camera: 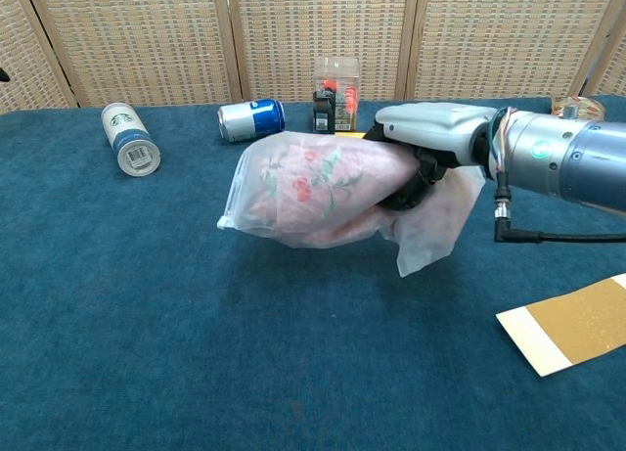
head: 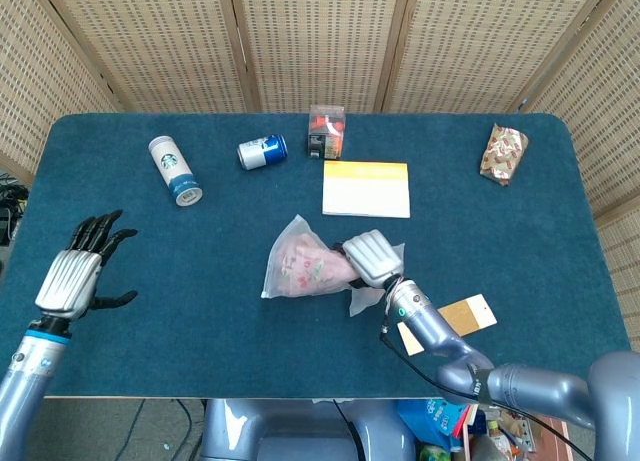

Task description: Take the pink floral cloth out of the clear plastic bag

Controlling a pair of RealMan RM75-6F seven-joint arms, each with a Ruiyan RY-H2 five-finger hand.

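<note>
The clear plastic bag [camera: 421, 238] hangs above the blue table, held by my right hand [camera: 423, 138] near its right end. Inside it lies the pink floral cloth [camera: 308, 182], bunched toward the left. The head view shows the same bag [head: 370, 299] with the cloth [head: 300, 266] and my right hand [head: 368, 257] at mid-table. A loose flap of the bag droops below the hand. My left hand [head: 76, 273] hovers at the table's left edge, fingers spread, holding nothing; the chest view shows only a fingertip of it.
At the back lie a white Starbucks can [head: 174, 169], a blue can [head: 262, 151], a small clear box [head: 326, 131] and a yellow-white booklet [head: 366, 187]. A patterned packet [head: 503, 151] sits far right. A gold card [camera: 567, 322] lies near the front right.
</note>
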